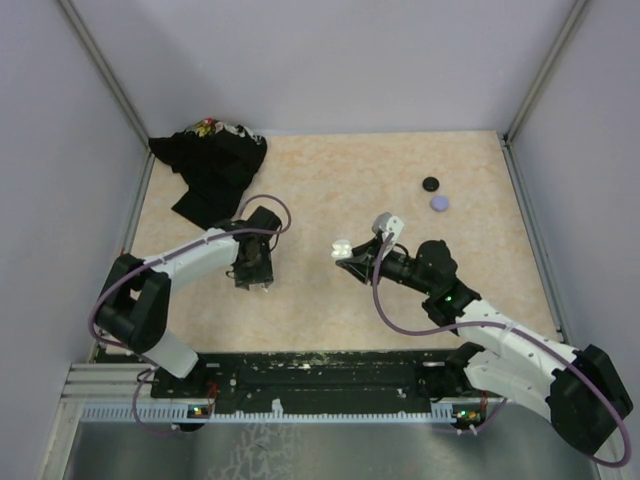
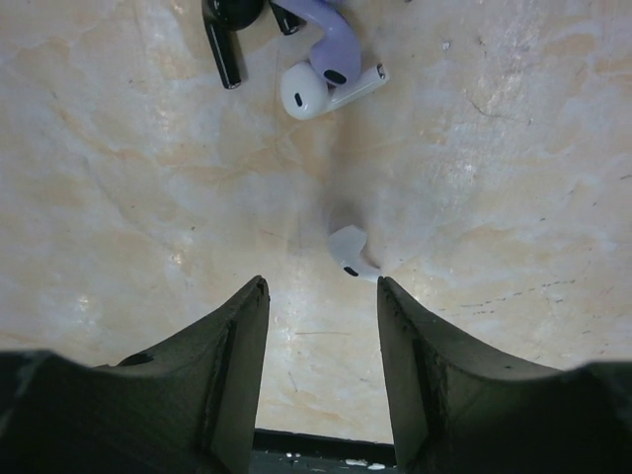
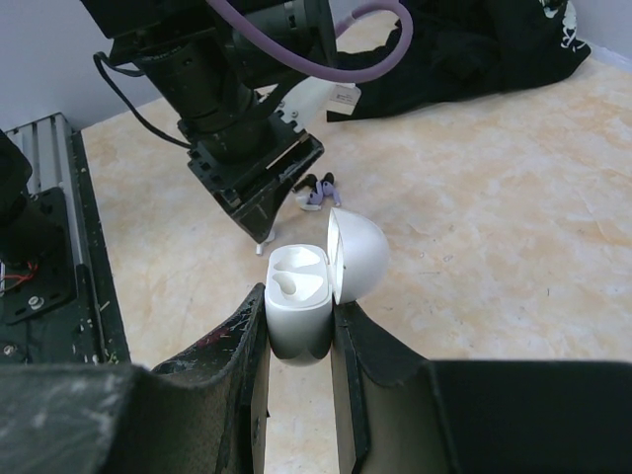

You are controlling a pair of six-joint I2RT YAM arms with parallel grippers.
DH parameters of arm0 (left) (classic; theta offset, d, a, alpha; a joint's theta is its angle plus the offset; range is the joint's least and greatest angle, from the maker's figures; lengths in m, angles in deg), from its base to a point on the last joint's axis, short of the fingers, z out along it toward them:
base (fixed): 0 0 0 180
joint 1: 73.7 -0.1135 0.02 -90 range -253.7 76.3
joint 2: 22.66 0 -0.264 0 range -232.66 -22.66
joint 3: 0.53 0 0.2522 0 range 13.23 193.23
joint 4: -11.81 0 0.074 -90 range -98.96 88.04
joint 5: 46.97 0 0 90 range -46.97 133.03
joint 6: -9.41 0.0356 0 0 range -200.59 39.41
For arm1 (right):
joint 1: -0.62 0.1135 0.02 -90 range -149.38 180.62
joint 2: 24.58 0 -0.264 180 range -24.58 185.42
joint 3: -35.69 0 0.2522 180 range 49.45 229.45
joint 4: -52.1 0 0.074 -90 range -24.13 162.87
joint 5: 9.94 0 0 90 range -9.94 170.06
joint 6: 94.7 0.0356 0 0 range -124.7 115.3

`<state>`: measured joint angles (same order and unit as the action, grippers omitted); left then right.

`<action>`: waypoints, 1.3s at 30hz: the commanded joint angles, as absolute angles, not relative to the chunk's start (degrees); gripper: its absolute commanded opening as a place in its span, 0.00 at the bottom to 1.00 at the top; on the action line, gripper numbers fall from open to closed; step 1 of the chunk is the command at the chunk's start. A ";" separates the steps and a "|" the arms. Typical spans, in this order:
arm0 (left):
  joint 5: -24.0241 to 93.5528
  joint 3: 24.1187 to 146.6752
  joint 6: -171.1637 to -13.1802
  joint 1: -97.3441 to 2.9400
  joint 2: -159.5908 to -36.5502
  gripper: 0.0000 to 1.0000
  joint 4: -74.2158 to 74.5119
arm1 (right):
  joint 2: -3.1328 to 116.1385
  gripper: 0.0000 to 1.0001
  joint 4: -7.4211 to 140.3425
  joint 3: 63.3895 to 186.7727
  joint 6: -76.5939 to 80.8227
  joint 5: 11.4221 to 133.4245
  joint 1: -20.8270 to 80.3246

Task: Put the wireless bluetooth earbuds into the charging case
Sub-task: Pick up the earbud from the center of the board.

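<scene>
Two arms stretched over the table (image 1: 320, 310) in the top view. The left gripper (image 1: 253, 275) pointed down at the middle left, its gap unreadable from there, while the right gripper (image 1: 345, 255) held one white case (image 1: 342, 247) near the table's centre. One black disc (image 1: 430, 184) and one lavender disc (image 1: 440, 203) lay just beside each other at the far right, and one black cloth (image 1: 210, 165) was heaped in the far left corner. Five buds showed in the left wrist view, all on the table. Two dark buds (image 2: 225, 44), one lavender bud (image 2: 336, 44) and one white bud (image 2: 314, 91) clustered at the top, the lavender touching the white. A second white bud (image 2: 351, 252) lay alone just ahead of the fingertips. The left fingers stood apart with nothing between them. One case filled the right wrist view, clamped between the two fingers with its lid swung open; whether the white shape in its well was a bud I could not tell. Beyond it the left gripper hung beside a small cluster of buds.
</scene>
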<state>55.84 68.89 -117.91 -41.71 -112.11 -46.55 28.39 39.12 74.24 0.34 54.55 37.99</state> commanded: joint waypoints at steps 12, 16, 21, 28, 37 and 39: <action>53.64 71.95 -117.99 -42.44 -119.58 0.40 -42.37 | 26.93 0.00 35.02 73.68 1.32 54.58 38.08; 52.13 71.85 -117.46 -42.41 -119.76 0.38 -41.62 | 26.99 0.00 35.03 73.76 1.32 54.62 38.13; 51.11 72.16 -116.82 -42.43 -120.15 0.38 -41.31 | 27.10 0.00 35.15 73.75 1.29 54.60 38.11; 49.93 72.37 -115.79 -42.41 -121.20 0.38 -40.49 | 27.34 0.00 35.02 73.72 1.34 54.53 38.06; 50.06 71.94 -115.22 -42.38 -121.51 0.30 -41.55 | 27.71 0.00 34.81 73.83 1.28 54.34 38.07; 50.08 71.49 -115.14 -42.40 -121.22 0.26 -41.64 | 27.85 0.00 34.78 73.81 1.30 54.23 38.11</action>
